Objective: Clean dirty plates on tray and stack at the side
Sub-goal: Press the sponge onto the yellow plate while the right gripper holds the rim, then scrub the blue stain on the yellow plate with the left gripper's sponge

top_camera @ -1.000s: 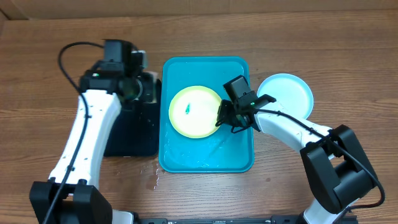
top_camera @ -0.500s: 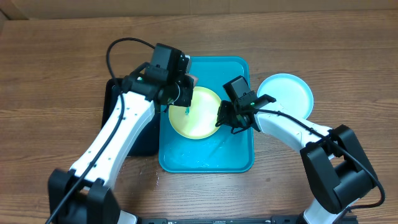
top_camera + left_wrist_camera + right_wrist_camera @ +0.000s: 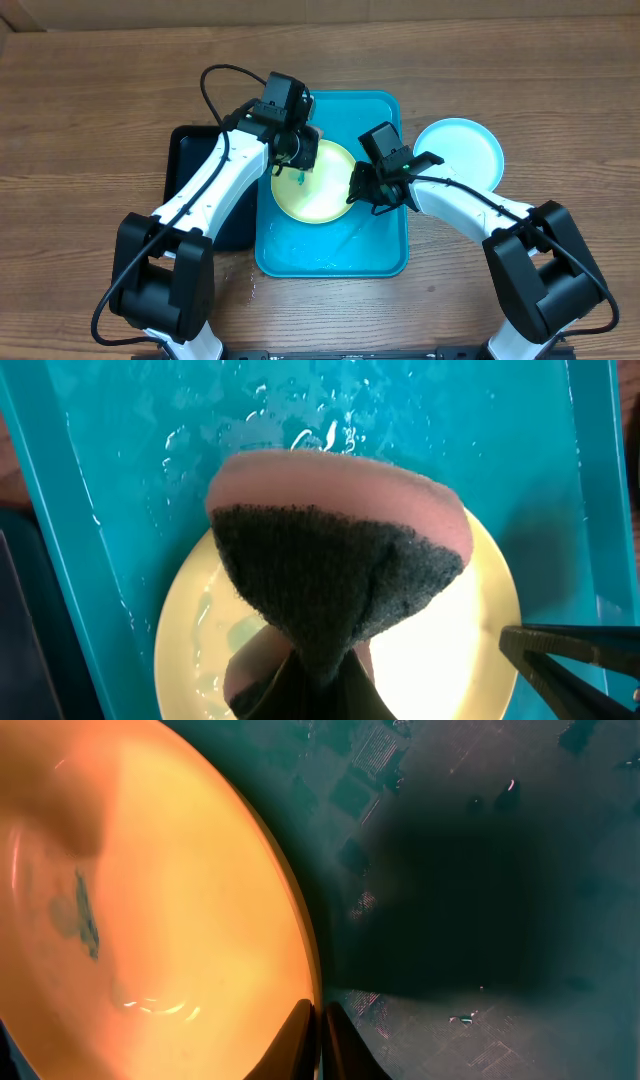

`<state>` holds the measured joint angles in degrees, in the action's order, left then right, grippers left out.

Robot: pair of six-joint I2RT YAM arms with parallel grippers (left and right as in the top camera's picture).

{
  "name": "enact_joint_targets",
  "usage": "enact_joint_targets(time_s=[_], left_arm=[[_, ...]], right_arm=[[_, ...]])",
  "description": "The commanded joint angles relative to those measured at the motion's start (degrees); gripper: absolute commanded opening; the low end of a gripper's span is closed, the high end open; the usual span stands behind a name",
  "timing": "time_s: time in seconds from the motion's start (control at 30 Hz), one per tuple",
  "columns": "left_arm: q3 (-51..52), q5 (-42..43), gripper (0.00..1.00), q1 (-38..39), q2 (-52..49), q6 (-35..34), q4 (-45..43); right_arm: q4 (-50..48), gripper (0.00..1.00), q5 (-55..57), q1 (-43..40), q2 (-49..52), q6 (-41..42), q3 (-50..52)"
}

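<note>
A lime-green plate [image 3: 322,192] lies on the turquoise tray [image 3: 330,255]. A teal smudge [image 3: 300,179] marks its left part. My left gripper [image 3: 298,152] hovers over the plate's upper-left rim, shut on a pink sponge [image 3: 335,550] with a dark scouring face. That face points up at the gripper. At the plate's right rim my right gripper [image 3: 356,190] is shut, its fingertips [image 3: 300,1038] pinching the edge of the plate [image 3: 150,890]. A light blue plate [image 3: 465,150] rests on the table right of the tray.
A smaller black tray [image 3: 192,185] sits left of the turquoise one, partly under my left arm. Water drops lie on the tray floor [image 3: 300,420] and near its front edge [image 3: 300,262]. The wooden table [image 3: 80,120] surrounds everything.
My left arm swung right from above the black tray to over the green plate, carrying the sponge. The right arm and the plate have stayed put.
</note>
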<state>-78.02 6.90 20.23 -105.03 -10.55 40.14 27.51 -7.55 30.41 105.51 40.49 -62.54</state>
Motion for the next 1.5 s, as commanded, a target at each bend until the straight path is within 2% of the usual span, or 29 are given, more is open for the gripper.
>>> enact_joint_targets(time_s=[0.0,0.2,0.23,0.3,0.37,0.63,0.8,0.87,0.9,0.97,1.17,1.27,1.47], left_arm=[[0.09,0.22,0.04,0.2,-0.17,0.48,-0.28],[0.09,0.57,0.04,0.87,-0.35,0.46,-0.31],[0.09,0.92,0.04,0.87,-0.35,0.46,-0.24],[0.09,1.81,0.04,0.87,-0.35,0.46,0.0],[0.09,1.79,0.04,0.87,-0.35,0.46,0.33],[0.09,1.73,0.04,0.85,-0.35,0.22,3.67],[0.09,1.75,0.04,0.87,-0.35,0.2,4.68],[0.09,1.75,0.04,0.87,-0.35,0.2,5.11],[0.09,1.75,0.04,0.87,-0.35,0.2,5.46],[0.09,1.75,0.04,0.87,-0.35,0.2,5.7],[0.09,1.73,0.04,0.85,-0.35,0.22,6.64],[0.09,1.73,0.05,0.85,-0.35,0.22,6.73],[0.09,1.73,0.04,0.87,-0.35,0.22,6.8]], right_arm=[[-0.22,0.06,-0.46,0.28,0.17,0.22,0.46],[-0.22,0.06,-0.46,0.28,0.17,0.24,0.46],[-0.22,0.11,-0.46,0.28,0.17,0.22,0.46],[-0.24,0.3,-0.46,0.28,0.17,0.22,0.46],[-0.31,0.37,-0.37,0.28,0.17,0.22,0.46],[-0.48,0.33,-0.04,0.28,0.17,0.22,0.46],[-1.18,0.42,0.0,0.28,0.17,0.02,0.46],[-1.31,0.41,0.48,0.28,0.17,0.02,0.57],[-1.29,0.33,1.42,0.28,0.17,0.07,0.79],[-1.77,0.27,2.23,0.28,0.17,0.09,1.33],[-3.48,0.25,2.32,0.28,0.17,0.28,2.23],[-3.8,0.16,2.34,0.28,0.17,0.26,2.25],[-5.68,0.1,3.69,1.14,0.61,0.24,2.56]])
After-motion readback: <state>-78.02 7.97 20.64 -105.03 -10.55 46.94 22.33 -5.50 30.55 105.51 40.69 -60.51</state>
